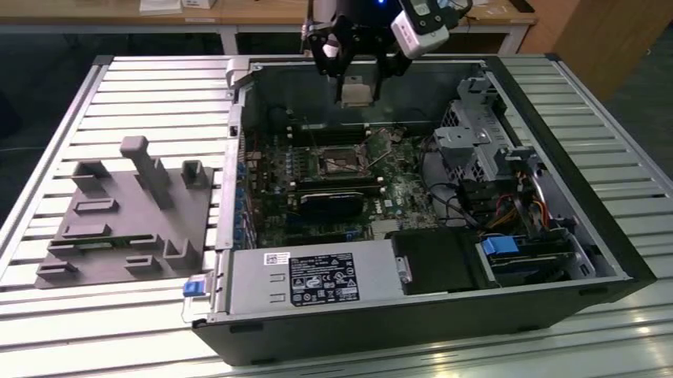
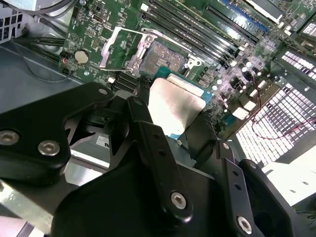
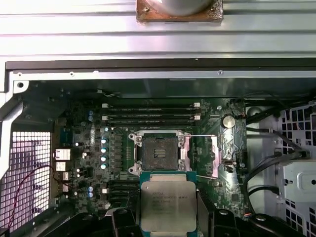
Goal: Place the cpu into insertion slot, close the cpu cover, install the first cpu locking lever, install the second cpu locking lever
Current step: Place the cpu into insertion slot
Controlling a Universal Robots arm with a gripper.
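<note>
Slatted metal table [image 1: 147, 87], open computer case [image 1: 421, 327] on it. My gripper [image 1: 357, 79]: clamped on the cpu [image 3: 168, 205] by its edges, held flat above the case's far side, which I judge is for level seating. Insertion slot [image 3: 159, 152] bare, cpu cover [image 2: 123, 47] flipped open.

In the exterior view the arm [image 1: 358, 20] is cut off at twelve o'clock. The insertion slot [image 1: 339, 161], at six o'clock from the gripper [image 1: 357, 83], is too small to tell its state. In the second wrist view the gripper's fingers [image 2: 148, 143] hide the flanks and near edge of the cpu [image 2: 175, 103].
</note>
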